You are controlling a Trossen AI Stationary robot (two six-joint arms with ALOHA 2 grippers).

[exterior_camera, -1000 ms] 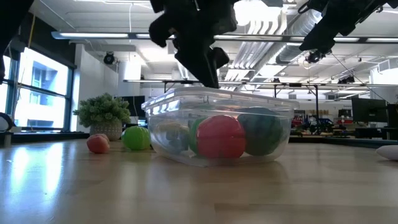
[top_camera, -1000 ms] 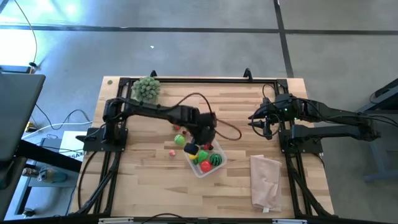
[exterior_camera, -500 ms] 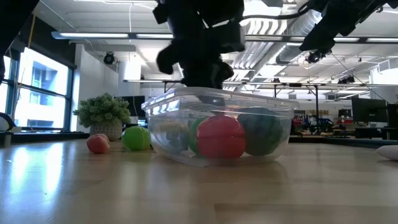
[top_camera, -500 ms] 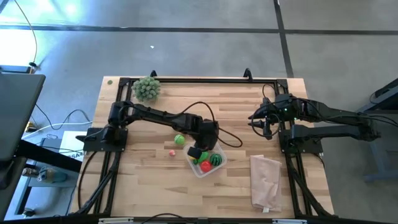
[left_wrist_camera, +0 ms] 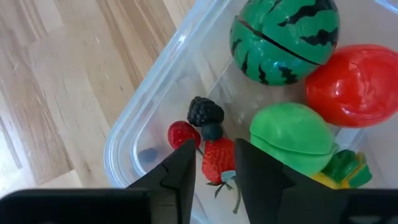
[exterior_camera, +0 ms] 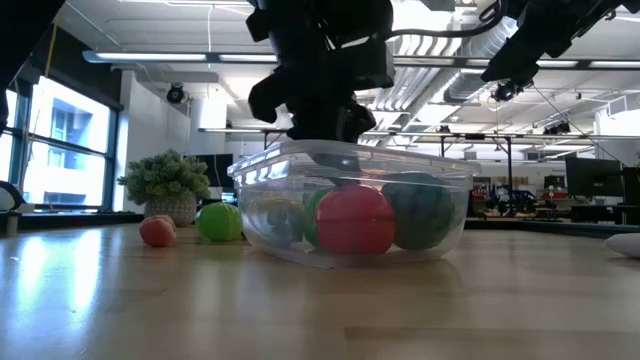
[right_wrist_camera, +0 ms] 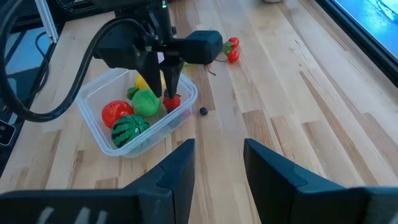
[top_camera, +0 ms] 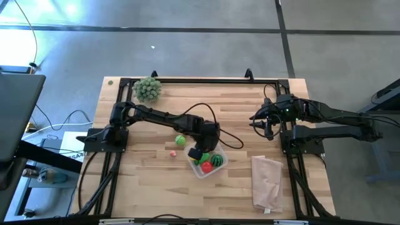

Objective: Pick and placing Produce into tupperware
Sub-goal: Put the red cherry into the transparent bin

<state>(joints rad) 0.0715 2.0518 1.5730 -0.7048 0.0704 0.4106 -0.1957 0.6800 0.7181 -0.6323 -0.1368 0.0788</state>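
Note:
The clear tupperware [top_camera: 222,164] stands at mid-table. It holds a striped watermelon ball [left_wrist_camera: 285,40], a red tomato [left_wrist_camera: 354,84], a green fruit [left_wrist_camera: 292,134], a blackberry [left_wrist_camera: 205,112] and a raspberry [left_wrist_camera: 182,134]. My left gripper [left_wrist_camera: 216,163] reaches down into its corner. The fingers are slightly apart, with a red strawberry [left_wrist_camera: 217,160] between the tips. My right gripper [top_camera: 257,122] hangs open and bare above the table's right side. My left gripper comes from above, slanting down into the tupperware's corner. Its fingertips [right_wrist_camera: 169,90] stand on either side of the strawberry [right_wrist_camera: 172,101]. The strawberry is low in the container. I cannot tell whether the fingers touch it.
On the table to the left of the container lie a green ball [top_camera: 180,140] and a small red piece [top_camera: 173,153]. Two cherries [right_wrist_camera: 232,50] and a dark berry [right_wrist_camera: 203,111] lie near it. A bushy ball [top_camera: 147,89] stands far left, a pale bag [top_camera: 267,181] near right.
My left gripper has come down and toward the table's near edge, from above the tupperware's rim into the container. It has then kept still. My right arm has not moved.

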